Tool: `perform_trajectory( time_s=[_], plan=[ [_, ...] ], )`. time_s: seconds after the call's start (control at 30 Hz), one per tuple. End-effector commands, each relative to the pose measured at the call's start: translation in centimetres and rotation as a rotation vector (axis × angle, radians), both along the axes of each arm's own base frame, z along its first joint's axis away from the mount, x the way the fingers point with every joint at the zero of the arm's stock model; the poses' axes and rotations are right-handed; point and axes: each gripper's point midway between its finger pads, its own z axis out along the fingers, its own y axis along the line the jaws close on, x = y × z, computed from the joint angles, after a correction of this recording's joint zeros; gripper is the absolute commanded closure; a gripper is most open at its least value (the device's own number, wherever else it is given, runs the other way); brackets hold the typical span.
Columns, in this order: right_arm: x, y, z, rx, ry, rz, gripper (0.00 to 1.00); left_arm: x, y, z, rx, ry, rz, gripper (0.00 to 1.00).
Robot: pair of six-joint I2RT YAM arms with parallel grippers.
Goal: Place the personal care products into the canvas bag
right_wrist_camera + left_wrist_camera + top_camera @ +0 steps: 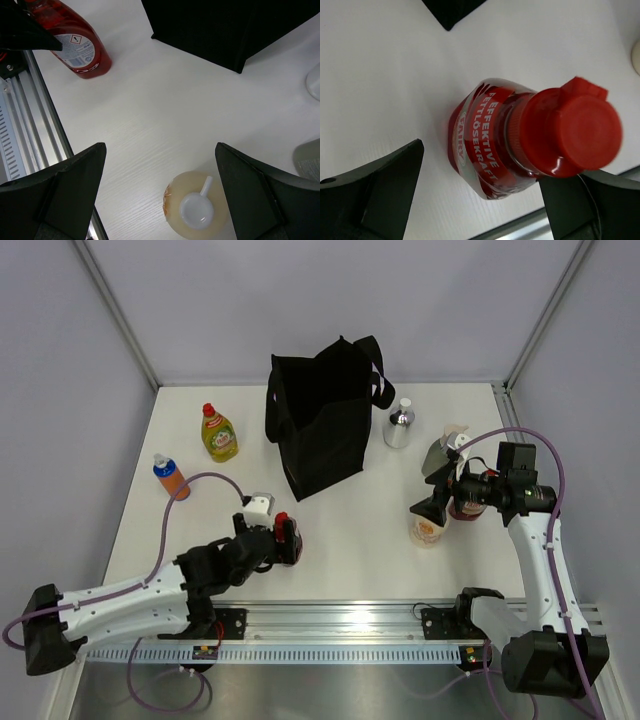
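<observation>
The black canvas bag point(325, 420) stands upright at the back centre. My left gripper point(281, 544) point(480, 200) is open, with its jaws on either side of an upright dark red bottle point(289, 538) point(485, 145); that bottle is nearer the right finger. My right gripper point(433, 490) point(160, 195) is open above the cream pump bottle point(428, 528) point(197, 210). A second dark red bottle point(468, 504) stands half hidden behind it. The yellow bottle point(218, 434), the silver bottle point(400, 425) and the grey-green bottle point(442, 456) stand on the table.
An orange bottle with a blue cap point(170, 477) stands at the left. A metal rail point(340, 625) runs along the near table edge. Grey walls close the back and both sides. The bag's corner shows in the left wrist view point(452, 10) and the right wrist view point(225, 30).
</observation>
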Motion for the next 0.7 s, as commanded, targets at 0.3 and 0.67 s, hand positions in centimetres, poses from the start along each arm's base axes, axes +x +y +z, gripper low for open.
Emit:
perform_trajectory(
  time_s=[0.3,0.67],
  plan=[
    [-0.2,0.0,-0.1,-0.011,-0.012,0.014,0.00,3.2,-1.4,0.7,-0.116,-0.237,0.096,0.28],
    [-0.3,-0.1,-0.3,-0.018,0.000,0.016,0.00,4.0,-1.6,3.7,-0.082,-0.331,0.064,0.78]
  ],
)
